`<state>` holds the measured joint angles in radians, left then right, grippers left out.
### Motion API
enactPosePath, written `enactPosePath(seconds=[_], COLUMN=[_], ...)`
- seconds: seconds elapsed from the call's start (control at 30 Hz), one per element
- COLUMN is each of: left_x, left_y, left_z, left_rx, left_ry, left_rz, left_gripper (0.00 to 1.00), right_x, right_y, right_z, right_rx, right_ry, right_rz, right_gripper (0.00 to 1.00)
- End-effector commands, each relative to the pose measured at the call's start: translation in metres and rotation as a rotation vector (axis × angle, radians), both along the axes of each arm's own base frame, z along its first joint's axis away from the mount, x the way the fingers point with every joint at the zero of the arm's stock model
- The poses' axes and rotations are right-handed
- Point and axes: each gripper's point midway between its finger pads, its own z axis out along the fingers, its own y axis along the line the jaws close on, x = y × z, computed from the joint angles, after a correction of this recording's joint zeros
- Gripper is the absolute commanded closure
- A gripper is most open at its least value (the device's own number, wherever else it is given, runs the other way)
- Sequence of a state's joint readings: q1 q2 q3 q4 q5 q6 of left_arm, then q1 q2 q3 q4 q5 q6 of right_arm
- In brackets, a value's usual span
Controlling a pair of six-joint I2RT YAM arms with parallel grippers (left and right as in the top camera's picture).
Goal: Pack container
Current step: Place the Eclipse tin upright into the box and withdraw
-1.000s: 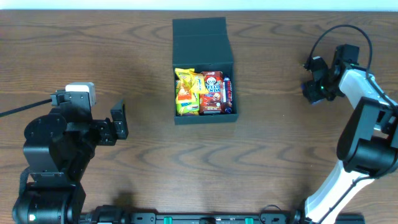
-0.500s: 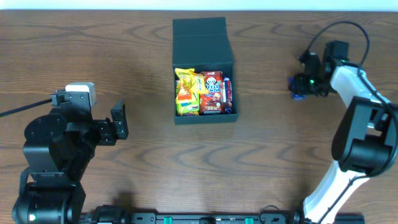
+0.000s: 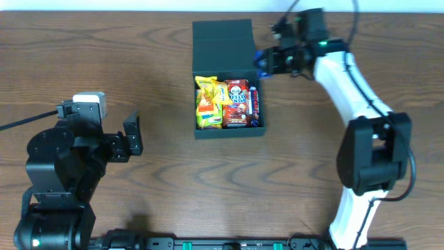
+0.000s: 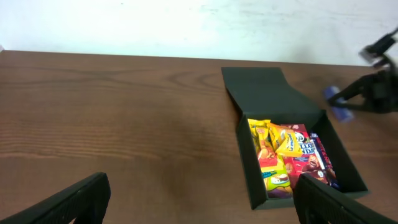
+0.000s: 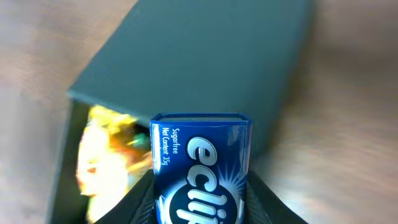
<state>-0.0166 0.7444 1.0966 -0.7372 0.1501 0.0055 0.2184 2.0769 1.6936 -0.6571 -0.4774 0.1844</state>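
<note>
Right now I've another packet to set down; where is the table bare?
Bare wood lies between the left gripper and the container, and in front of it. Crowded: snack packets fill the container; the right gripper holds a blue tin at its right wall.

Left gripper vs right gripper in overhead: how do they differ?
Left black two-finger gripper is wide open and empty; right black two-finger gripper is shut on a blue rectangular Eclipse pack. Left gripper sits well apart from the matte black cardboard box; right gripper is by its right rim. Shared: same two-finger build.
</note>
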Motion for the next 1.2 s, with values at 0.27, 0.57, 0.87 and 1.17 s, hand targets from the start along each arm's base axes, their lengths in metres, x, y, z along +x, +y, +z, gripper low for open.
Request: enactPosePath(seconds=[0.27,0.57,0.87,1.17], left_x=[0.000,0.000,0.000,0.000], left_y=[0.002,0.002,0.002,0.002], left_z=[0.006,0.006,0.006,0.006], left_rx=[0.017,0.017,0.017,0.017], left_ry=[-0.014,-0.014,-0.014,-0.014], left_rz=[0.000,0.000,0.000,0.000], left_gripper=[0.05,0.05,0.05,0.05], right_x=[-0.052,-0.065,-0.062,-0.053], right_y=[0.035,0.018,0.018,0.024], right_z=[-0.025,-0.034,-0.033,-0.014], right_rx=[-0.231,-0.374,-0.370,-0.348], right_ry=[0.175,0.203,0.191,0.153], right_rz=[-0.146,-0.231,-0.234,-0.218], right_gripper=[0.88,0.88,0.53,0.38])
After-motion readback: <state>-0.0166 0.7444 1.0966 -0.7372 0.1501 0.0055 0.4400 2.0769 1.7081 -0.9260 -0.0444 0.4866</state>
